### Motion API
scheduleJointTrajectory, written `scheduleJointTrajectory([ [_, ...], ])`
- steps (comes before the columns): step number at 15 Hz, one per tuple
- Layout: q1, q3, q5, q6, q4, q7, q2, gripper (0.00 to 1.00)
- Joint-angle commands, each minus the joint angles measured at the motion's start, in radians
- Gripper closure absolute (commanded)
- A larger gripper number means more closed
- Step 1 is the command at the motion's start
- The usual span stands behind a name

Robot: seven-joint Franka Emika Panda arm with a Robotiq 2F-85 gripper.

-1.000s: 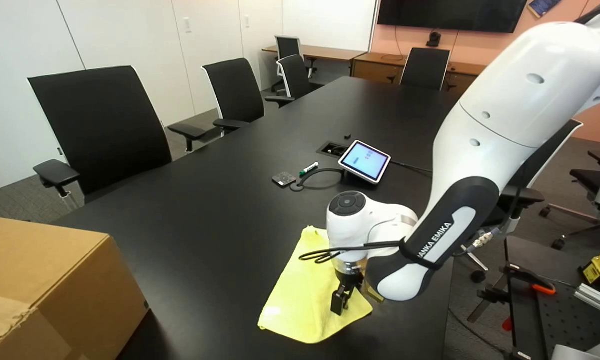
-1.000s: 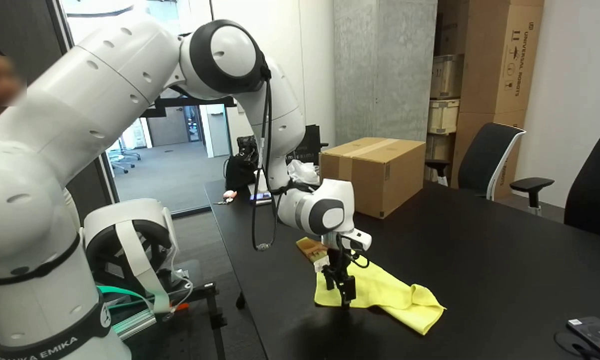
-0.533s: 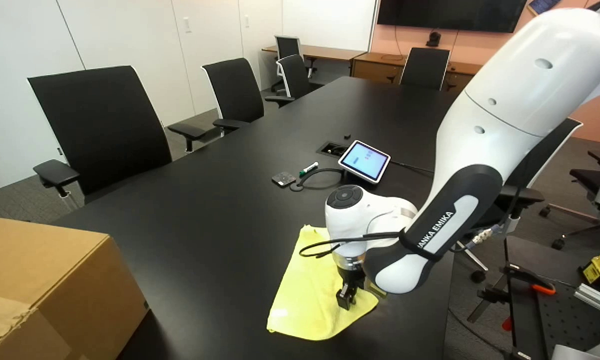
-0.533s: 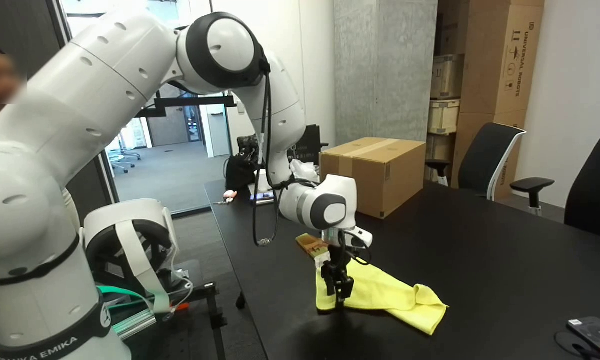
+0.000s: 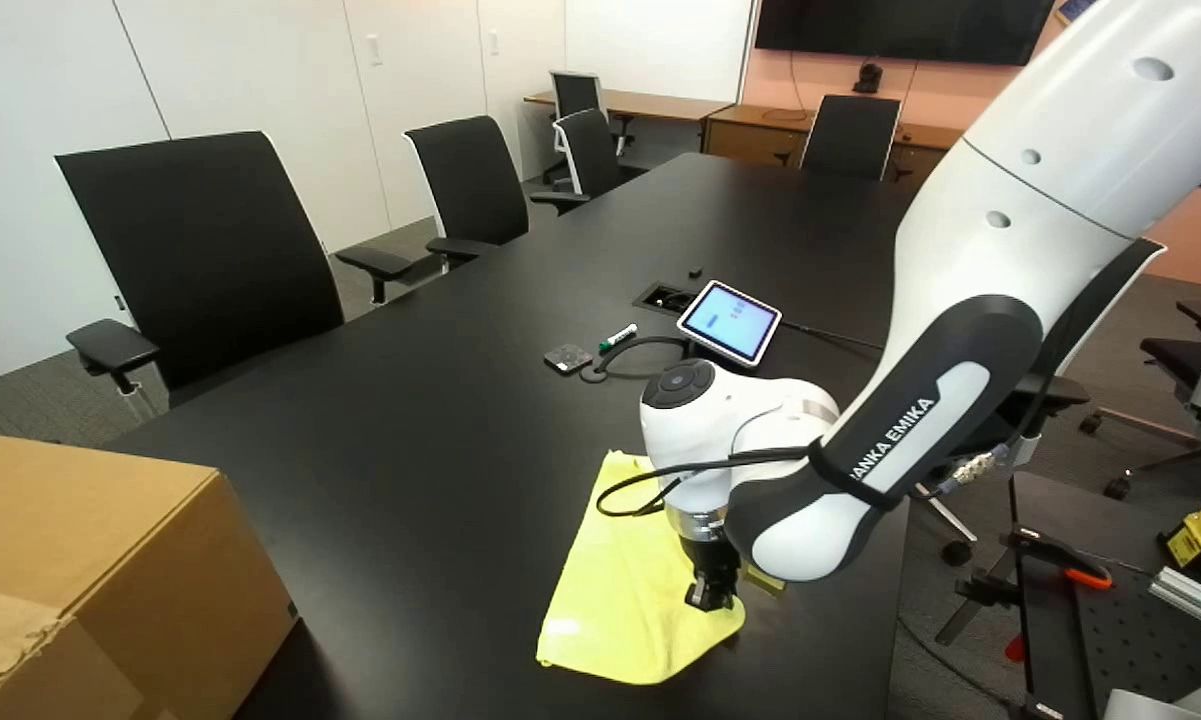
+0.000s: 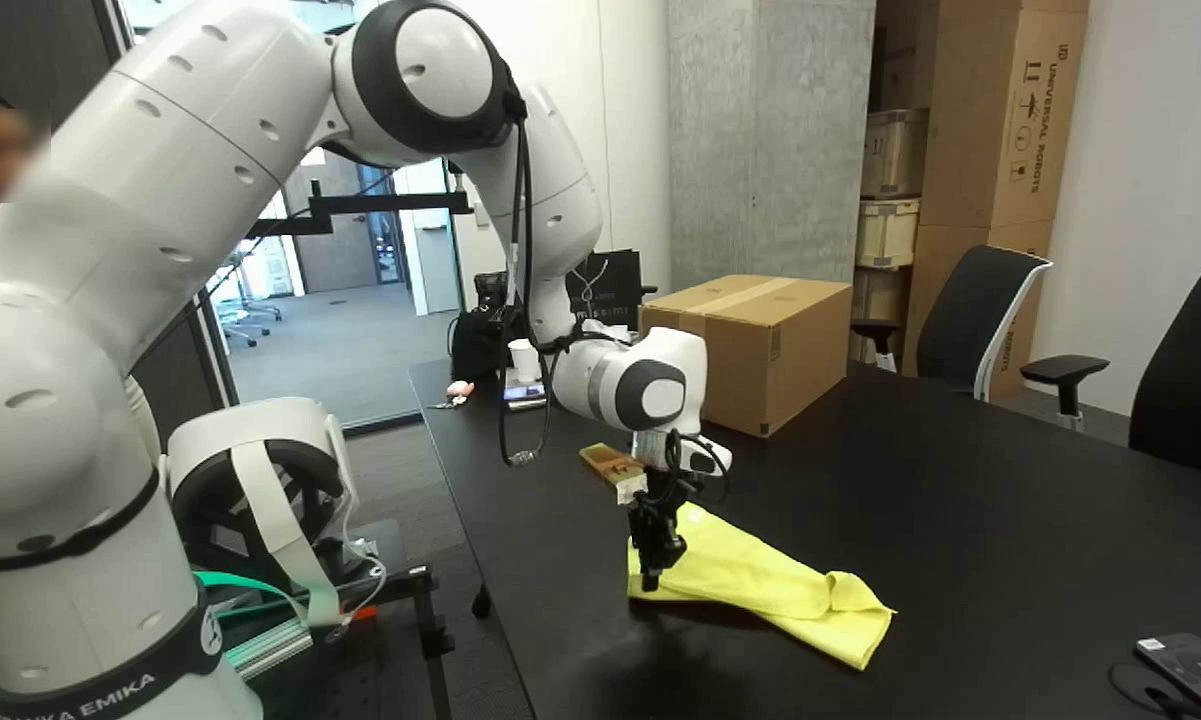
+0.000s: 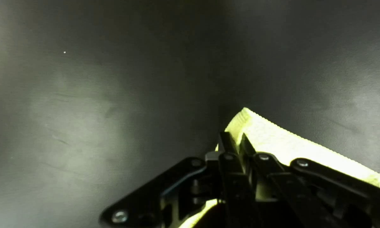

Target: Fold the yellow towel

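Observation:
The yellow towel (image 5: 610,600) lies on the black table, with a folded-over flap at one end of the towel (image 6: 840,610). My gripper (image 5: 712,602) points down at the end nearest the robot, low over the table in both exterior views. In the wrist view the fingertips of my gripper (image 7: 235,141) are drawn nearly together, with a ridge of towel (image 7: 281,139) pinched between them close to a hemmed corner. More towel shows below the left finger; the stretch under the gripper body is hidden.
A cardboard box (image 6: 750,350) stands on the table beyond the towel. A tablet (image 5: 729,322), a green-capped marker (image 5: 620,336) and a small dark square (image 5: 567,358) lie farther along. A tan piece (image 6: 610,463) juts out at the wrist. A black device (image 6: 1195,668) sits near the table edge.
The jaws have gone from open to shut on the towel near its corner. My gripper has shifted slightly toward the robot's side, and the towel's edge there has drawn in a little.

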Motion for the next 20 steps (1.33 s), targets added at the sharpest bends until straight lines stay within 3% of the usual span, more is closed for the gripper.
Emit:
scheduleJointTrajectory([
  [1, -0.010, 0.021, 0.010, -0.052, -0.010, 0.004, -0.030, 0.90],
  [12, -0.057, 0.057, 0.029, -0.060, 0.033, -0.038, 0.014, 0.94],
  [20, -0.198, 0.210, 0.151, 0.031, 0.025, -0.282, -0.008, 0.95],
])
